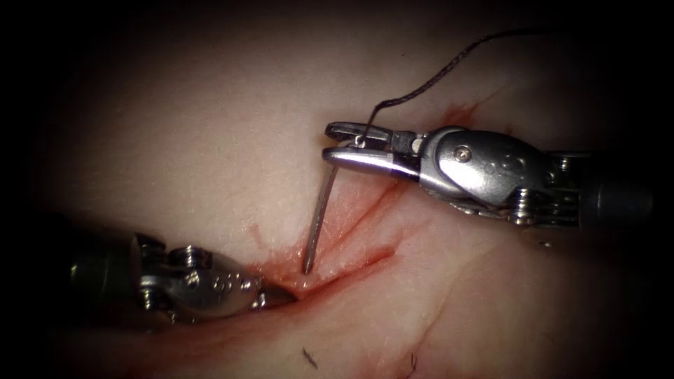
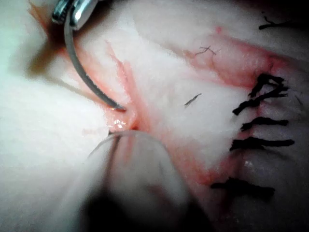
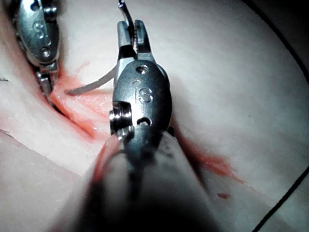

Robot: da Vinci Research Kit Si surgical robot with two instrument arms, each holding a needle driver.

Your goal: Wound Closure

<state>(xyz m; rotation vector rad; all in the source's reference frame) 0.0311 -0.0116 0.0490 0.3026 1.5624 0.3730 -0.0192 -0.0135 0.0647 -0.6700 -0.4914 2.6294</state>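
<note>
Right arm's steel needle driver [image 1: 349,146]: jaws clamped on the curved steel needle [image 1: 319,217] near its thread end, the swage. Grip that far back likely leaves nearly the whole curve free to swing. Needle hangs down from the jaws, point at the surface of the pale pork tissue [image 1: 196,140], on the left lip of the red-stained cut [image 1: 351,263]. From the left wrist view the tip [image 2: 118,107] looks touching or just shy of the surface; can't tell whether it has bitten in. Most of the shaft is clearly out in the open.

Dark braided thread [image 1: 435,77] runs from the swage up and off to the right, slack, clear of the needle's path.

Left arm's steel needle driver [image 1: 277,298]: tips sit at the near end of the cut, pressed into or onto the tissue edge, probably to steady or evert the lip for the needle. Can't tell if it actually pinches tissue.

Red fluid [image 1: 460,112] smears along the cut. Black finished stitches [image 2: 260,140] sit further along the wound.

No containers here.
</note>
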